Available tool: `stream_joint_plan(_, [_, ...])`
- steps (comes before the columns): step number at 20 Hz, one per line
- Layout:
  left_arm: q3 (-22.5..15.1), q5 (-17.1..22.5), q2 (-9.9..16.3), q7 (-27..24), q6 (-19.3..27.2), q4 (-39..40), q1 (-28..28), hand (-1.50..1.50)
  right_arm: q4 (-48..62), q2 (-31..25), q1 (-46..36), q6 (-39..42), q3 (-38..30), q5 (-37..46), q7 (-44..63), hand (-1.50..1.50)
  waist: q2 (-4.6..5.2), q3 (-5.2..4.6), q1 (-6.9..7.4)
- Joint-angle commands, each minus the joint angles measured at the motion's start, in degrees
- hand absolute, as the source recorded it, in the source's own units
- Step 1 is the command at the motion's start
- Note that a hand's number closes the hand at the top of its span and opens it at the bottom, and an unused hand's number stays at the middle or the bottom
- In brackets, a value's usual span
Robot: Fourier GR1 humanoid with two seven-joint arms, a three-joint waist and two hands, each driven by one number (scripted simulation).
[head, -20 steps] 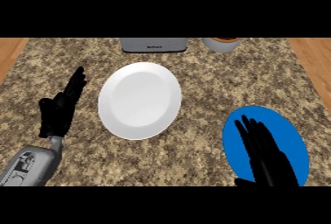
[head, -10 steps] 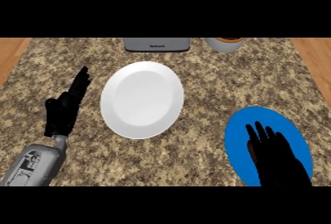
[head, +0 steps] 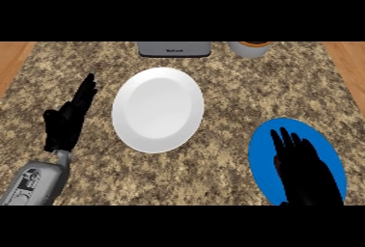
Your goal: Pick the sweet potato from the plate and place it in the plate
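The right robot hand [head: 303, 169] lay over the blue plate [head: 261, 154], fingers straight and together, pointing away from the robot; it looked released, grasping nothing that showed. Judging by the task, it was placed there to reach the sweet potato, yet no sweet potato could be seen: either the hand hid it or it lay elsewhere, and I cannot tell which. The hand also covered much of the blue plate's middle. The white plate [head: 158, 109], the likely target, sat bare on the counter [head: 235, 87], up and left of the blue plate. Further left, the left robot hand [head: 68, 120] rested open, fingers up. Two objects far beyond the white plate were cut off.
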Motion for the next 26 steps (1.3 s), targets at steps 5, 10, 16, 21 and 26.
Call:
stream_joint_plan(5, [-0.06, -3.55, -3.12, 1.68, 0.74, 0.96, -2.70, 0.00, 10.73, 2.71, -1.04, 2.29, -2.20, 2.22, 0.02, -1.50, 0.03, 0.04, -0.06])
stream_joint_plan(10, [0.93, -4.42, -3.93, 4.65, -0.49, -5.86, 2.13, 0.00, 11.22, -0.34, 1.76, 1.16, -6.73, 2.78, -6.23, -1.50, -0.06, 0.04, -0.03])
stream_joint_plan(16, [5.24, -4.68, -4.41, -0.91, -4.62, 3.03, -1.19, 0.00, 16.33, 2.09, 5.09, -2.69, -5.42, 6.17, -8.92, -1.50, 0.01, 0.03, -0.28])
stream_joint_plan(21, [6.69, -5.60, -4.73, -0.26, -6.58, -0.94, 2.47, 0.00, 23.57, 1.72, 0.58, -2.32, -11.53, 5.77, -14.26, -1.50, 0.00, 0.03, -0.03])
stream_joint_plan(26, [6.70, -7.15, -6.70, 3.82, -5.28, -0.79, -1.49, 0.00, 24.35, 2.01, 0.11, -8.40, -10.95, 9.23, -17.83, 1.50, -0.02, 0.04, -0.05])
